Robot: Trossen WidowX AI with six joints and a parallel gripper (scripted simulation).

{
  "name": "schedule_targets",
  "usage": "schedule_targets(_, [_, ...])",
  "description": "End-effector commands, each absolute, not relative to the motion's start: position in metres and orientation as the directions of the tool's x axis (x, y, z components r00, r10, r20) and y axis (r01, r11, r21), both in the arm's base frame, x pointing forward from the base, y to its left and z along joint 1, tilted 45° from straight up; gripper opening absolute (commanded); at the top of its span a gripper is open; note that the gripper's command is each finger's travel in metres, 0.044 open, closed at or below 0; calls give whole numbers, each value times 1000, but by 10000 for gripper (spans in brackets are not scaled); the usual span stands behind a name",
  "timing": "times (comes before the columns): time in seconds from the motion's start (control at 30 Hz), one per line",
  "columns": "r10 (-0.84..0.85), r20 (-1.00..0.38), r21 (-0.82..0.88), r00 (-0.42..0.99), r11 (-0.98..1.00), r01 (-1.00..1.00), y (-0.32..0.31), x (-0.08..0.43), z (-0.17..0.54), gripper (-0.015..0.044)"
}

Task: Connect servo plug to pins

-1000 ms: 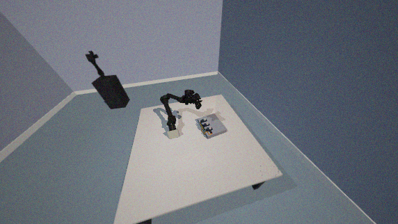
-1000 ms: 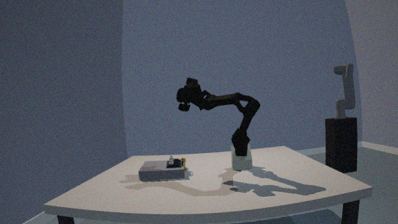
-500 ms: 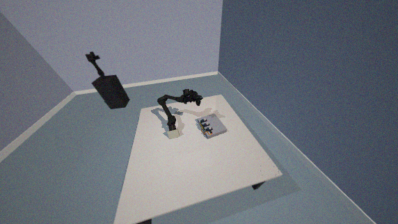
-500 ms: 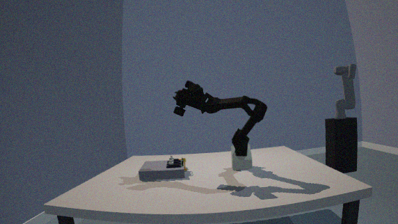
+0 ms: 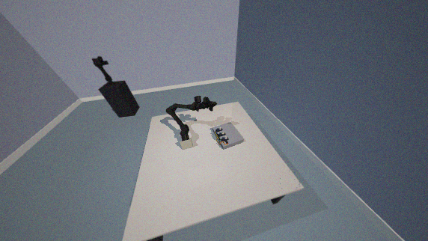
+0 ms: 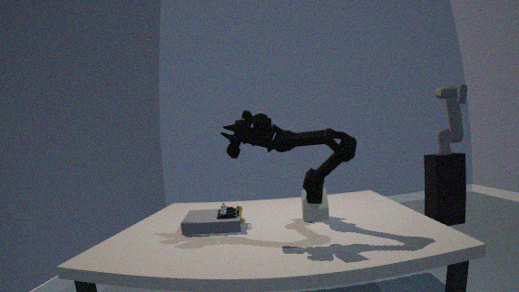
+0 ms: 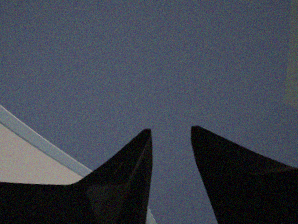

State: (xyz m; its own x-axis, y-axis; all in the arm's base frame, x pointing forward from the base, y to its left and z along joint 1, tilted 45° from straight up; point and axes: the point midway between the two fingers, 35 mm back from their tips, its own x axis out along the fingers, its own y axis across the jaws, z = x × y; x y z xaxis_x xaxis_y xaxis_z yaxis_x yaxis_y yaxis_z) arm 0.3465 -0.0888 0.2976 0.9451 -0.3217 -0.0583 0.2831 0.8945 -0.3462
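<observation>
The grey holder [image 5: 234,133] [image 6: 200,223] lies on the table. Several small dark parts with pale tops, the servo among them, sit along its edge nearer the arm's base. A little orange and yellow [image 5: 224,143] [image 6: 241,219] shows at that edge, probably wire or band. The plug, the pins and the dot are too small to tell in the top and exterior views. My gripper [image 5: 215,105] [image 6: 221,131] [image 7: 171,134] is raised high above the table, over the holder's side, and points roughly level. Its fingers stand partly apart with nothing between them. The wrist view shows neither holder nor plug.
The table [image 5: 179,187] [image 6: 136,265] carries the arm's pale base block [image 5: 186,144] [image 6: 316,211] beside the holder. A second arm stands on a dark pedestal [image 5: 120,99] [image 6: 445,188] off the table. The wrist view shows wall and a table corner [image 7: 25,160] at the left.
</observation>
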Motion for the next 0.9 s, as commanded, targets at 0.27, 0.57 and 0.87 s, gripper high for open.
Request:
schedule_targets(0.27, [-145,4,-152,989,978,144,-38,332,314,115])
schedule_targets(0.57, [-4,47,-2,999,1000,4,-1,318,325,115])
schedule_targets(0.87, [31,-150,89,988,996,-18,-3,354,298,115])
